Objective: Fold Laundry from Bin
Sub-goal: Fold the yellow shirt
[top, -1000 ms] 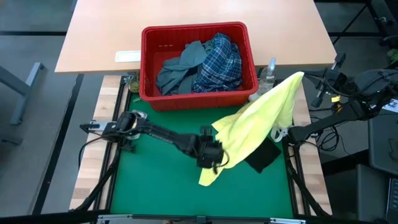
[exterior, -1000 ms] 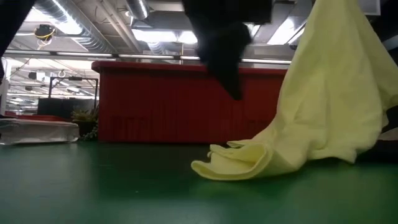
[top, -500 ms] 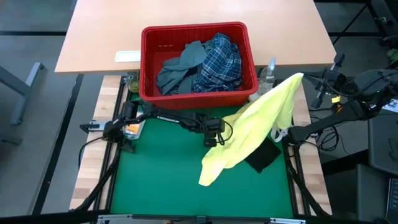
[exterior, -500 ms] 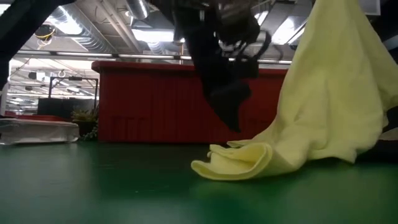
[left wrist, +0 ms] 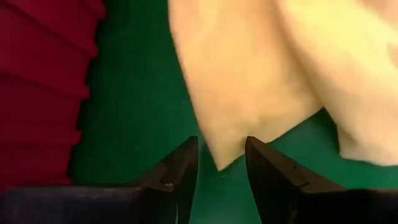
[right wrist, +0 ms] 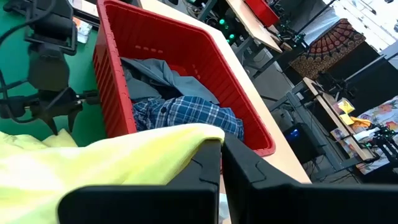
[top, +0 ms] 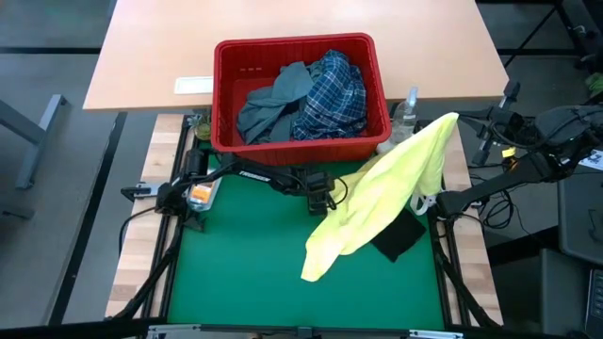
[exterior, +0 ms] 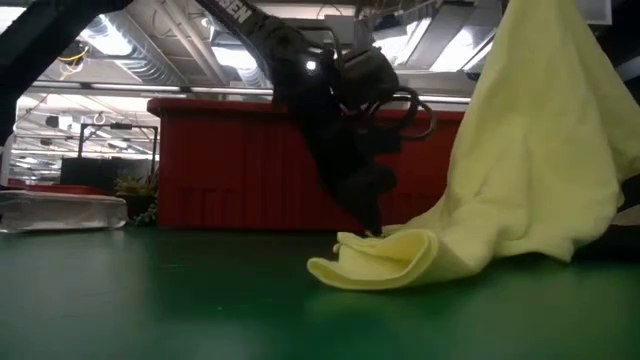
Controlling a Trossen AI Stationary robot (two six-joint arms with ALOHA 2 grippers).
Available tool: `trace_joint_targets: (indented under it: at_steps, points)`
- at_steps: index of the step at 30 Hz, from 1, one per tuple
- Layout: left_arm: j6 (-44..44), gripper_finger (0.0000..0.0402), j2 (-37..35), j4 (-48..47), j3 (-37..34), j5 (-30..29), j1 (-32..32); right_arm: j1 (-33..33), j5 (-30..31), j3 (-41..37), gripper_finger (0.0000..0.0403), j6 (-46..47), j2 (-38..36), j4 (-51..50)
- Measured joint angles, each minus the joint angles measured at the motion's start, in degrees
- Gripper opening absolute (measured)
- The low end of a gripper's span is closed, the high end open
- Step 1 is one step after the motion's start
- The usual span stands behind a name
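The yellow garment (top: 386,193) slants from high at the right down to the green mat, where its lower end (exterior: 375,262) lies bunched. My right gripper (top: 459,118) is shut on its top end. My left gripper (top: 325,209) is low over the mat by the garment's left side. It is open, and a corner of the garment (left wrist: 219,163) lies between its fingertips. The red bin (top: 226,94) stands behind the mat and holds a grey-blue garment (top: 268,104) and the plaid shirt (top: 334,94). A dark navy garment (top: 396,237) lies partly under the yellow one. My right gripper pinches the yellow garment's top edge (right wrist: 202,134) between its two shut fingers, coming from the table's right side. The cloth hangs from the fingers and drapes slack down to the mat. My left gripper: I cannot tell whether its fingers (left wrist: 183,165) touch the corner between them.
A clear bottle (top: 407,111) stands at the bin's right corner. A white slip (top: 193,85) lies on the wooden table left of the bin. The mat's left and near parts (top: 236,273) are bare green.
My left gripper has gone down and toward the far edge, from above the middle of the mat to the yellow garment's left corner near the bin, and has rolled a little. The yellow garment has stayed as it was.
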Motion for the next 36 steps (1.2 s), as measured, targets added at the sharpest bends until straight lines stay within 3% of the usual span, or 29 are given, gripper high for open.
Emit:
trace_joint_targets:
  at_steps: [7,13,15,27,36]
  points:
    - [-0.6,0.0116,-0.2,2.8,-2.4,5.4,1.0,0.0,-1.1,0.0,0.0005,0.0,0.0,0.0]
    - [-2.5,0.0018,-0.5,1.5,-2.6,6.3,0.0,0.0,-1.0,0.0,0.0005,0.0,0.0,0.0]
    - [-3.3,0.0009,-1.1,-0.7,-2.4,6.3,-0.5,0.0,-0.7,0.0,0.0005,0.0,0.0,0.0]
    - [-5.7,0.0002,-14.3,-40.1,3.9,2.8,-7.7,0.0,15.2,0.0,0.0005,0.0,2.1,2.6]
    - [-20.9,0.0001,-27.9,-57.7,4.2,2.8,-17.5,0.0,11.4,0.0,0.0005,-7.6,8.2,15.0]
